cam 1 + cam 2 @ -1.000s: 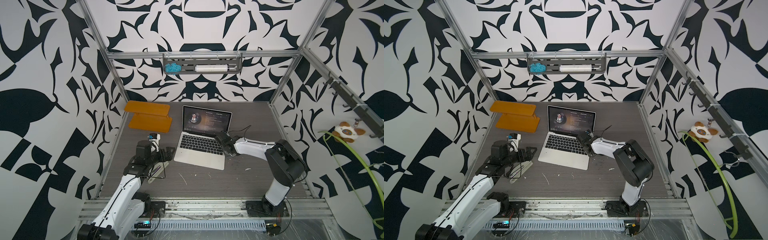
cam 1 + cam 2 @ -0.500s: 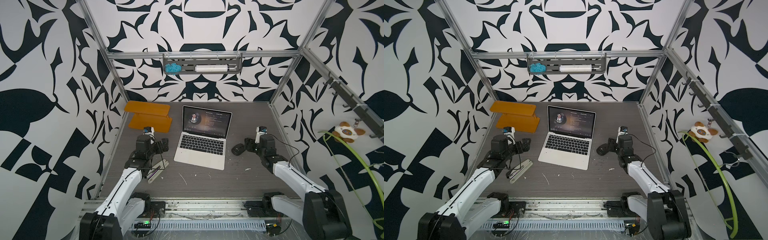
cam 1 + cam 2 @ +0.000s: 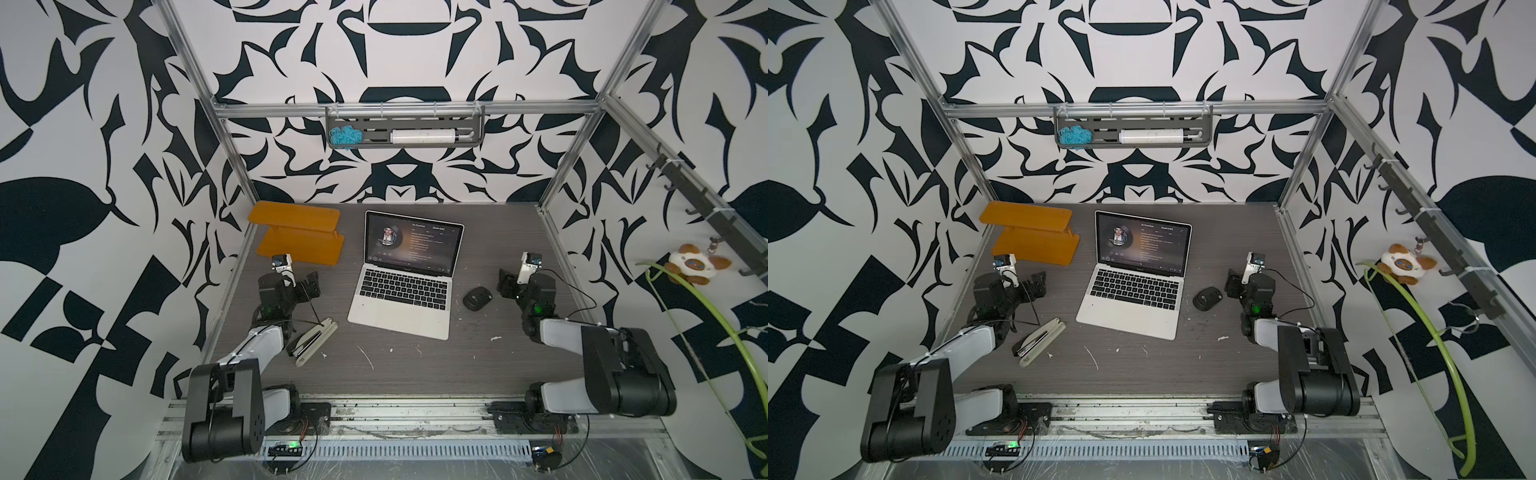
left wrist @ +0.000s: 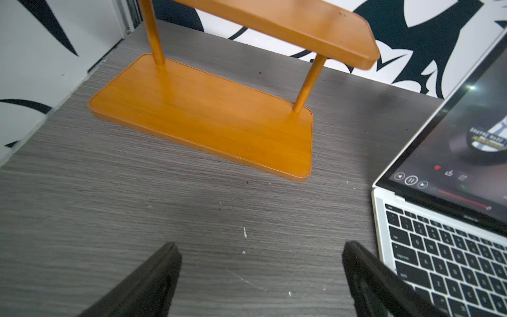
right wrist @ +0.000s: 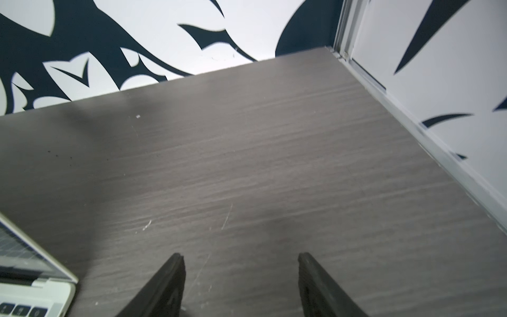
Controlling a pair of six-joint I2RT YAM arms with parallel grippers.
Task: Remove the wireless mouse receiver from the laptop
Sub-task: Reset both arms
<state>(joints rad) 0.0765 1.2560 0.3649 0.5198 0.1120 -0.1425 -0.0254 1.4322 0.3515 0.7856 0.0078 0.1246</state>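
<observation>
The slim silver laptop (image 3: 404, 287) (image 3: 1134, 286) stands open mid-table, its screen showing a dark music player. The wireless mouse receiver shows in no view. My left gripper (image 3: 308, 283) (image 3: 1037, 281) hovers left of the laptop, near the orange stand; in the left wrist view it (image 4: 260, 247) is open over bare table, with the laptop (image 4: 439, 236) beside one finger. My right gripper (image 3: 505, 283) (image 3: 1232, 282) sits right of the black mouse (image 3: 478, 298) (image 3: 1208, 298). Seen from the right wrist, it (image 5: 241, 256) is open with nothing between its fingers, and a laptop corner (image 5: 35, 288) shows.
An orange two-tier stand (image 3: 297, 237) (image 4: 214, 120) stands at the back left. A beige and black stapler-like tool (image 3: 312, 343) (image 3: 1038, 340) lies near the left arm. Patterned walls and metal frame posts close in three sides of the table.
The right gripper has left the laptop's right edge and drawn back to the right, past the mouse. The left gripper has pulled away from the laptop's left side, back toward the orange stand.
</observation>
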